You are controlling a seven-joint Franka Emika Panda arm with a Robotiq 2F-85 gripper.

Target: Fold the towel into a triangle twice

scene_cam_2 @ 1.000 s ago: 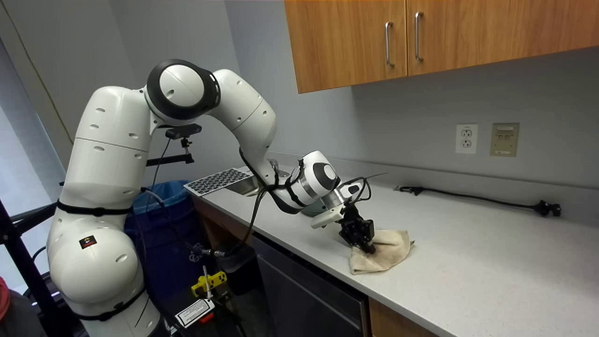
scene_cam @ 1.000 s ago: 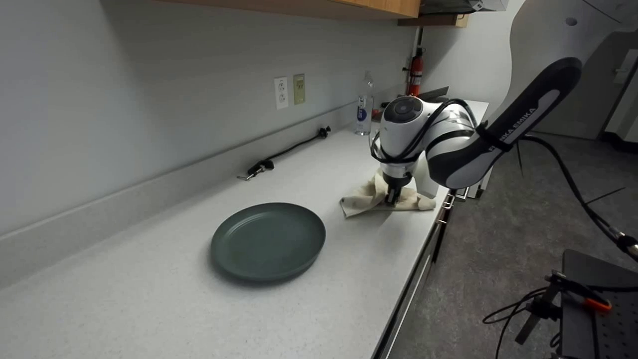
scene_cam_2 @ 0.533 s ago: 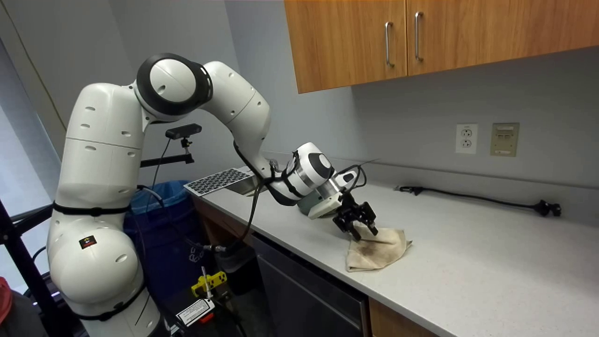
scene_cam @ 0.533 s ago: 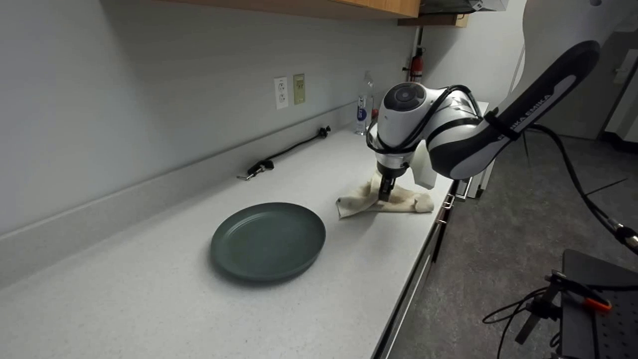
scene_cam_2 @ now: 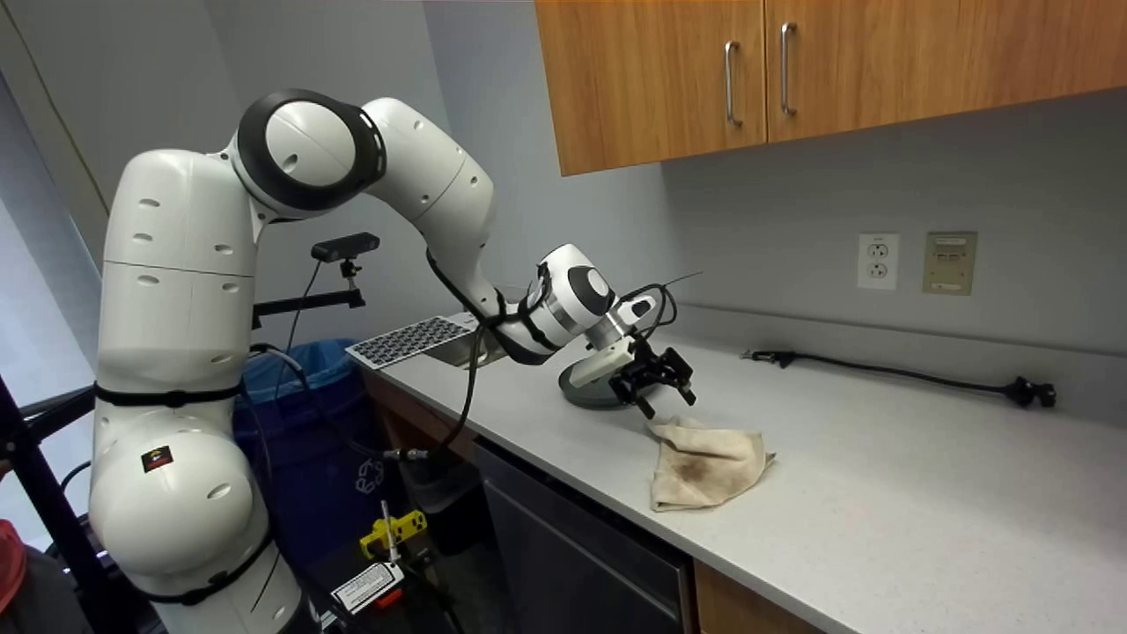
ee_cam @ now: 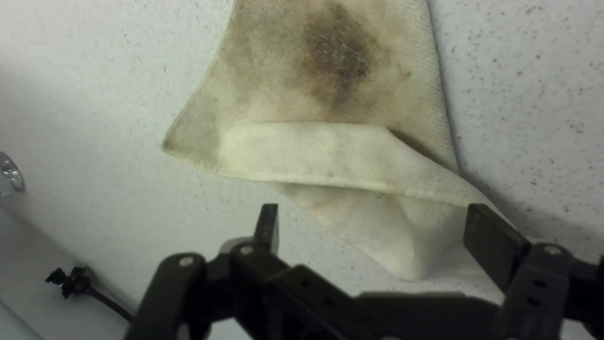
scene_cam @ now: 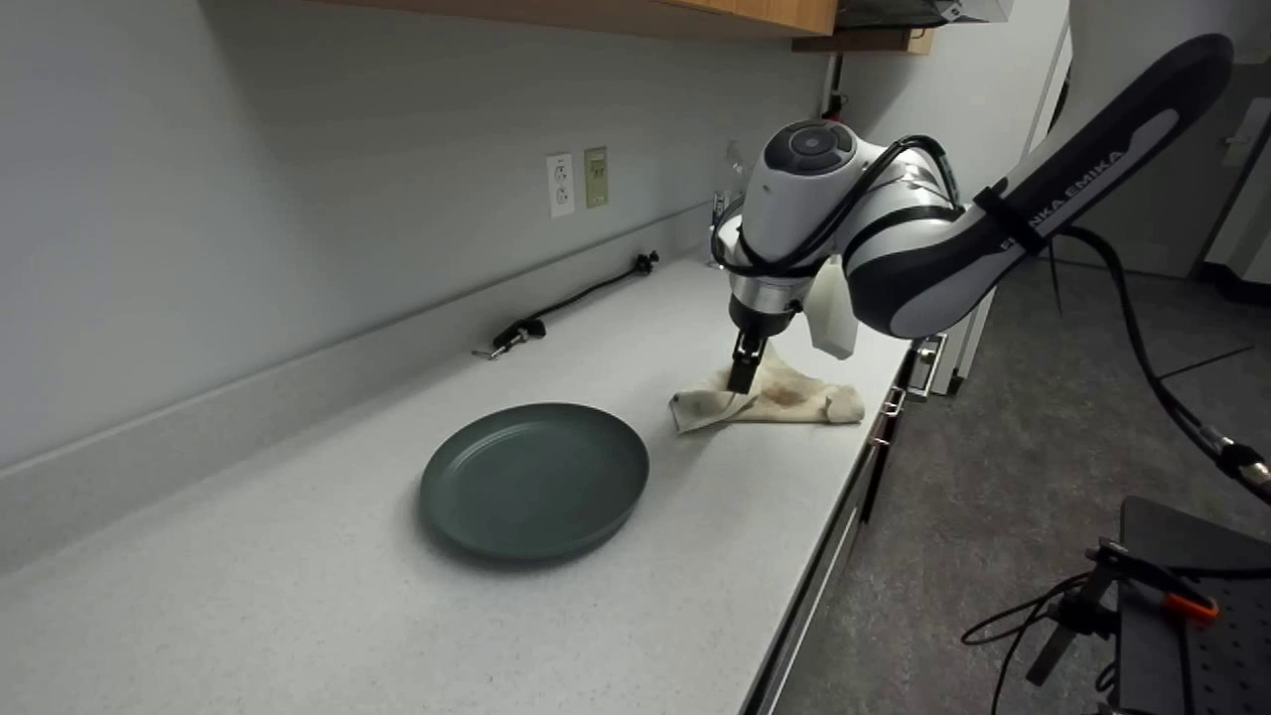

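Blotched brown and near-black at top centre of the wrist view on the thin, wrinkled, cream-beige cloth towel (ee_cam: 325,146). Speckled dark grey at upper right there on the flat, white countertop (ee_cam: 519,85). Solid-toned left of centre in an exterior view on the round, dark green plate (scene_cam: 536,482).

In an exterior view you've got one towel (scene_cam_2: 710,467), one gripper (scene_cam_2: 668,404), one green plate (scene_cam_2: 590,394), all lower half; upper right, two wall plates (scene_cam_2: 950,262), two cabinet handles (scene_cam_2: 729,84).
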